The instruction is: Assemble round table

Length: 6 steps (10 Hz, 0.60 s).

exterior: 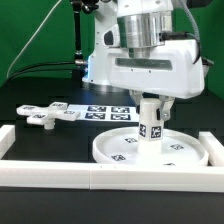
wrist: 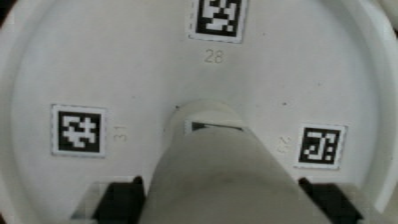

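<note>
The large rimmed white round disc [exterior: 152, 150] lies flat on the black table at the exterior view's right, tags on its face. The short white cylindrical post [exterior: 151, 118] stands upright at the disc's centre. My gripper [exterior: 152, 103] is shut on the post's upper part, its fingers on either side. In the wrist view the post [wrist: 217, 165] runs down to the disc [wrist: 125, 80], with the black fingertips [wrist: 118, 200] pressed against its two sides. The white cross-shaped foot [exterior: 48, 115] lies on the table at the exterior view's left, apart from the disc.
The marker board [exterior: 106, 111] lies flat behind the disc. Long white border rails run along the front edge [exterior: 110, 177] and the sides [exterior: 6, 138] of the work area. A green wall stands behind the arm.
</note>
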{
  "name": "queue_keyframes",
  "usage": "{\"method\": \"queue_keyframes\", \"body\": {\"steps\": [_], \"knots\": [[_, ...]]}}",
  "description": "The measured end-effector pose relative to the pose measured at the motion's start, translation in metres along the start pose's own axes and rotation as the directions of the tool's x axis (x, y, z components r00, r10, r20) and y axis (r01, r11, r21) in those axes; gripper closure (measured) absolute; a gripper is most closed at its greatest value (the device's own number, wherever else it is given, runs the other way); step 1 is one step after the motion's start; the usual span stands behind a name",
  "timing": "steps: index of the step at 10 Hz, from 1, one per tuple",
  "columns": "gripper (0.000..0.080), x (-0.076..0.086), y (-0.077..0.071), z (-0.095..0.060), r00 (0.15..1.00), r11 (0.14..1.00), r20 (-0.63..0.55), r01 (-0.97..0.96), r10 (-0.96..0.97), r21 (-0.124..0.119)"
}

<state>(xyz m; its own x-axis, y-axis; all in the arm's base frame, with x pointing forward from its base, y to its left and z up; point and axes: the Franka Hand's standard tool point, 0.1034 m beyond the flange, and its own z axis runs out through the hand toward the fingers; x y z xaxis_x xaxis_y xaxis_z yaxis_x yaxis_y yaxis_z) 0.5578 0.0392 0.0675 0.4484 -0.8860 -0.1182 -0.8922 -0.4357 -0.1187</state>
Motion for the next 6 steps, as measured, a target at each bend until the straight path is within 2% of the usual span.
{"method": "queue_keyframes", "body": {"steps": [2,4,6], "knots": [[0.0387,-0.0016,0.0001,0.0004,0.977,0.977,0.024,-0.212,0.211,0.004],[0.0387,-0.0016,0.0001,0.0005,0.981,0.981,0.027,-0.193,0.193,0.006],[0.0200,0.0000,0.0008,-0.0002,0.996,0.997,0.027,-0.081,0.081,0.001]]}}
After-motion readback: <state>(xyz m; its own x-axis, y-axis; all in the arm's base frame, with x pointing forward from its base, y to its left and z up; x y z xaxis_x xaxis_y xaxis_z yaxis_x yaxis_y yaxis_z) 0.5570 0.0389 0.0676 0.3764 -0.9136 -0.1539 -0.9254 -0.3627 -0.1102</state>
